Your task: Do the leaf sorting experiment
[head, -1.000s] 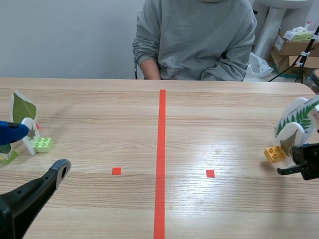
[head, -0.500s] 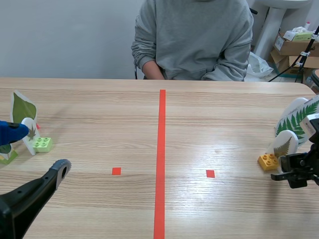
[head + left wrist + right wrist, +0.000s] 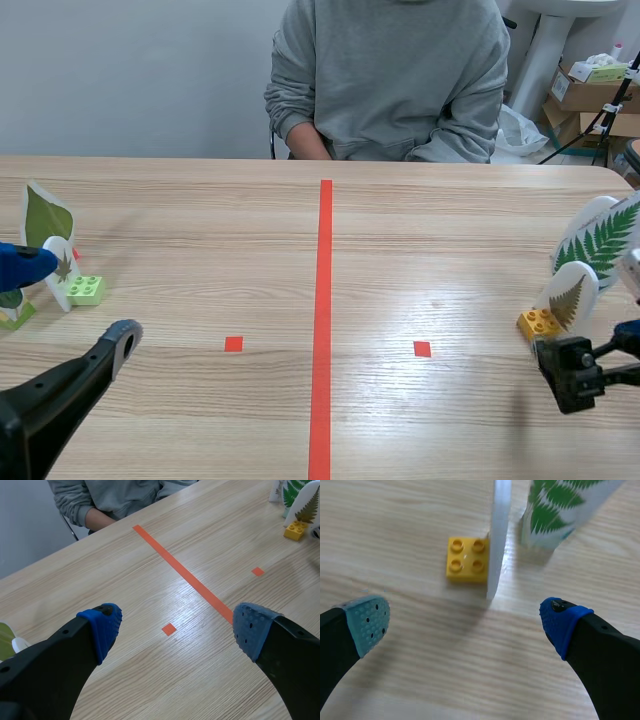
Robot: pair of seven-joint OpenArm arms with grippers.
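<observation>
Your right gripper [image 3: 465, 625] hangs wide open and empty by the table's [image 3: 200, 250] right edge. The left gripper [image 3: 175, 627], likewise spread and empty, hovers near the left edge. Just ahead of the right one stands the yellow block [image 3: 466, 560], carrying a thin fern card [image 3: 498, 540]. It is probably light and tippy, so pinch the stiff block's sides, not the card. Beyond it stands a larger fern card [image 3: 560, 510].
</observation>
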